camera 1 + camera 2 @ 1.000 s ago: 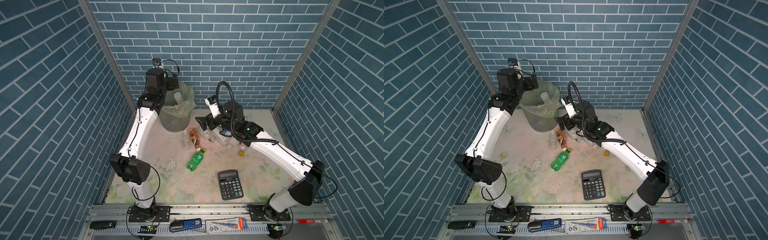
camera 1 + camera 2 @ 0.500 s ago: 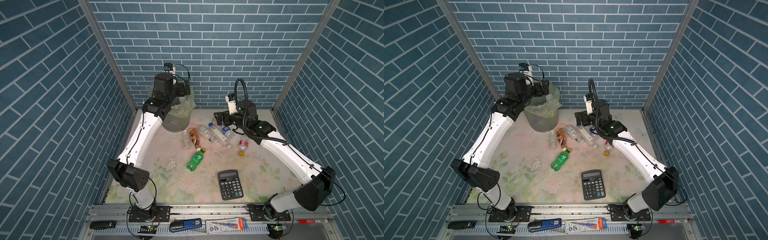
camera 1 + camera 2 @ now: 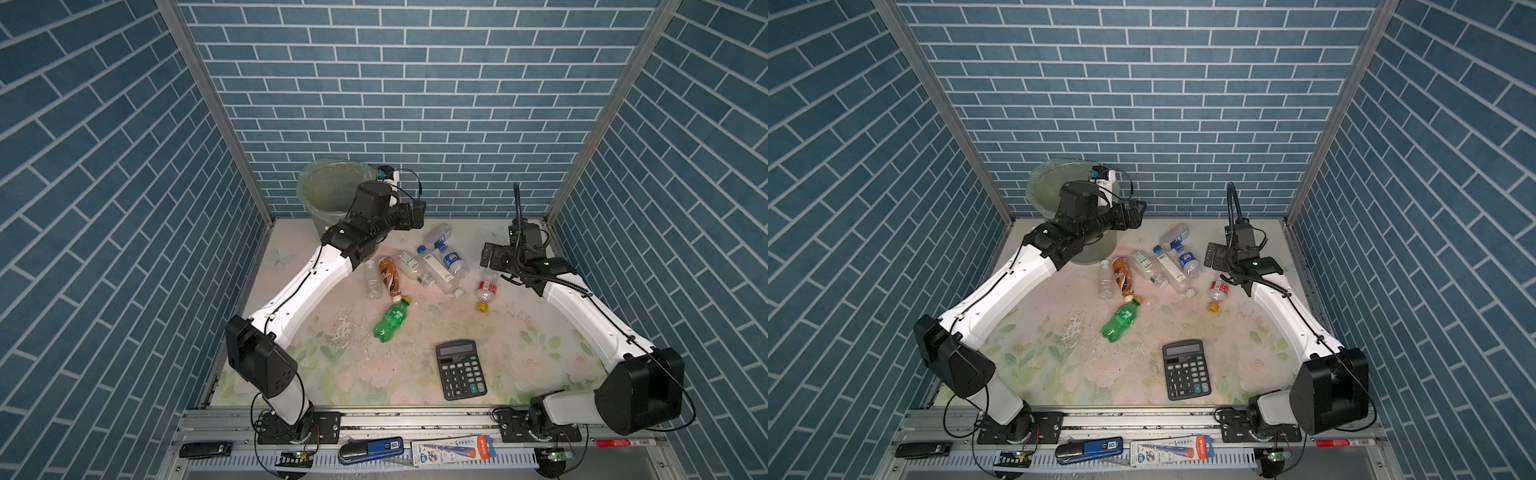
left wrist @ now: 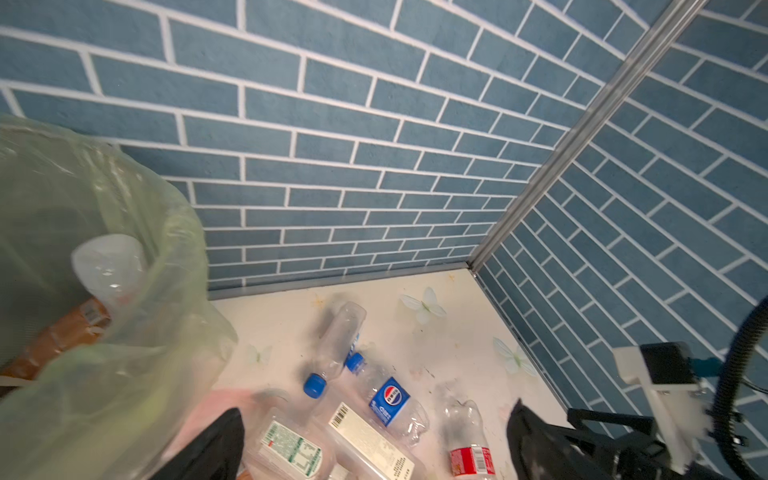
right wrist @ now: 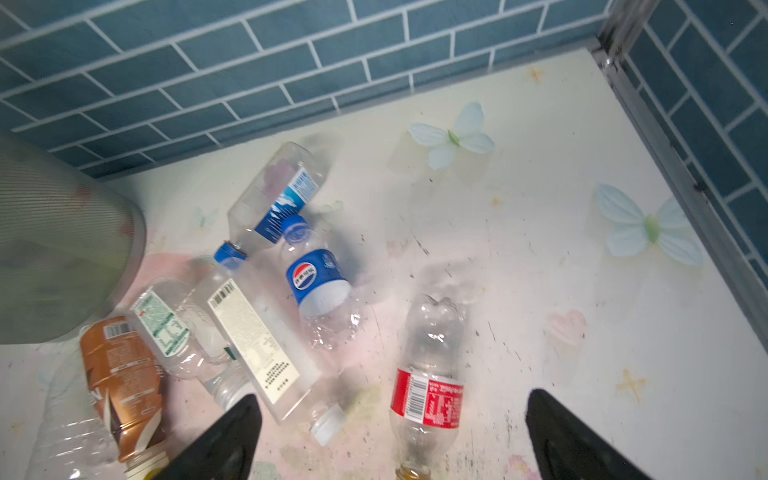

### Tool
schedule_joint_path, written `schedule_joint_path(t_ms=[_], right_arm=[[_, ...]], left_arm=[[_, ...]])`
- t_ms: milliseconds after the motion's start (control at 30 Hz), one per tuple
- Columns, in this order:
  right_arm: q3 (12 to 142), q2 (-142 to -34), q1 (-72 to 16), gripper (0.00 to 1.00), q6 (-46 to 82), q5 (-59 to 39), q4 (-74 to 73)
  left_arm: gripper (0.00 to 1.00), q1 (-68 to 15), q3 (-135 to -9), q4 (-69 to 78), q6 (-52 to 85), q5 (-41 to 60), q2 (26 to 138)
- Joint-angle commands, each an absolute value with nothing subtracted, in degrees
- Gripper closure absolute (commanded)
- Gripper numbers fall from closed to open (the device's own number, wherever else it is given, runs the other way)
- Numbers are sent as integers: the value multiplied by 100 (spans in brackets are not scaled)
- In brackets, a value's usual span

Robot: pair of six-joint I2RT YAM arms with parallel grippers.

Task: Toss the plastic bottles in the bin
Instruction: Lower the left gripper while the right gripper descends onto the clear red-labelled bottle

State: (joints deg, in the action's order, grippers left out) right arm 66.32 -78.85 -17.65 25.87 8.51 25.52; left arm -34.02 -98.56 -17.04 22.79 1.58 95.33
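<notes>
**Top views.** The bin [image 3: 322, 193] [image 3: 1048, 187] stands at the far left corner of the table [image 3: 519, 345], against the back wall. It is round, translucent grey-green, with a pale green bag folded over the rim. Eight plastic bottles [image 3: 438, 270] lie on their sides just right of the bin.
- The green bottle [image 3: 390, 320] is nearest the front, its yellow cap just beside the cap of the brown bottle [image 3: 387, 274].
- The red-label bottle [image 3: 485, 289] lies slightly apart on the right and has a yellow cap.
- A black calculator [image 3: 460, 369] sits well apart from the bottles, toward the front.

The left gripper [image 3: 417, 215] [image 3: 1136, 214] is raised beside the bin's right edge, jaws spread wide and holding nothing. The right gripper [image 3: 491, 258] [image 3: 1214, 257] is just beyond the red-label bottle, jaws also spread wide and empty.

**Left wrist.** The bagged bin [image 4: 124, 374] fills one side of the view. Inside it are a clear bottle [image 4: 108, 266] and a brown-labelled bottle [image 4: 54, 332]. The left gripper [image 4: 376, 409] has its black fingers [image 4: 216, 449] far apart with nothing between them. The crumpled Pepsi bottle [image 4: 388, 399] lies on the table beyond.

**Right wrist.** The right gripper [image 5: 392, 397] is wide open. The red-label bottle [image 5: 428, 399] lies on the table in the gap between the fingers [image 5: 232, 432], and neither finger touches it. The Pepsi bottle [image 5: 318, 286] is dented, with a blue cap.
</notes>
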Motion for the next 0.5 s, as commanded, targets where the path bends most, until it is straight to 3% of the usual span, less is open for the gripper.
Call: schedule_joint_path(t_ms=[0,467], right_arm=[[6208,-7965,-1592,1,2999,638,2625],[5662,-8977,-1266,6,3208,-167,2031]], left_arm=[[1,-3590,-9731,-1469,2680,419,9666],[1,-3791,-8991,-1324,3231,632,9686]])
